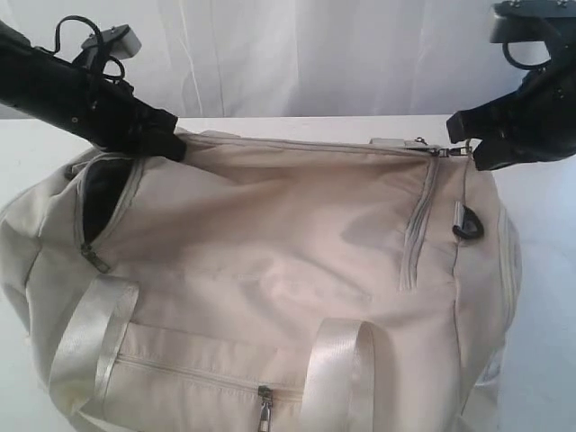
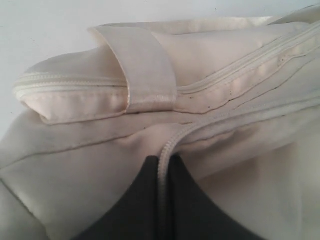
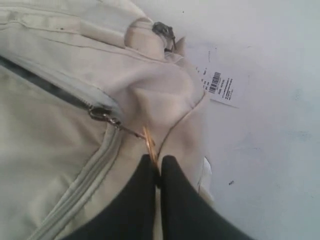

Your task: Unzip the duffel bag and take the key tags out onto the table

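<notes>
Exterior view: duffel bag (image 1: 270, 243) fills ctr of worktop (image 1: 551, 270). Left fingers (image 1: 155, 131), 10 o'clock, are closed on its zip edge (image 2: 167, 145); right fingers (image 1: 463, 122), 2 o'clock, pinch the zip pull (image 3: 150, 141).

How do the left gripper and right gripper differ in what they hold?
The left gripper pinches a zipper seam of the duffel bag; the right gripper pinches a metal zipper pull. In the exterior view, the left gripper is at the bag's left end, the right gripper at its right. Both are shut.
</notes>
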You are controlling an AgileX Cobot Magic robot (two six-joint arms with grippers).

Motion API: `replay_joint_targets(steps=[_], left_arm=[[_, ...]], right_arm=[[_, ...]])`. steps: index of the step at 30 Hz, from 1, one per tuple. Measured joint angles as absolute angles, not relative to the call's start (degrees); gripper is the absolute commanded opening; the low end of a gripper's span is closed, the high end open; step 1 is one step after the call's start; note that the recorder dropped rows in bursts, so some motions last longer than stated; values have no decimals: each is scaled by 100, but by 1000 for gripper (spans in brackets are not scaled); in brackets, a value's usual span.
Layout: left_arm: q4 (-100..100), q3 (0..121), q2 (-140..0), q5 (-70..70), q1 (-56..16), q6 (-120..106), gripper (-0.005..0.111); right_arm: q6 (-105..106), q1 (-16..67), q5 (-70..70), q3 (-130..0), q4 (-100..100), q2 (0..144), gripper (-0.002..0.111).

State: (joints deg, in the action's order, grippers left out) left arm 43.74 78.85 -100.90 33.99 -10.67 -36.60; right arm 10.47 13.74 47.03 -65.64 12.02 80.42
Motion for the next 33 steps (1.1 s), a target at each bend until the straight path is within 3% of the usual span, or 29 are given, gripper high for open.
replay_joint_targets(steps=[20, 25, 30, 33], left_arm=[[3970, 7831, -9035, 3504, -1000, -3651, 1], [3898, 7831, -9005, 3673, -1000, -3651, 19], [3885, 7844, -8906, 3696, -950, -3647, 48], [3943, 7844, -8885, 3699, -950, -3636, 54]], right_arm=[[1470, 1361, 4434, -6564, 2144, 7973, 0], [1470, 1361, 4434, -6564, 2167, 7973, 0], [1470, 1361, 4434, -6564, 2201, 7973, 0], [1480, 1361, 4434, -6564, 2212, 7973, 0]])
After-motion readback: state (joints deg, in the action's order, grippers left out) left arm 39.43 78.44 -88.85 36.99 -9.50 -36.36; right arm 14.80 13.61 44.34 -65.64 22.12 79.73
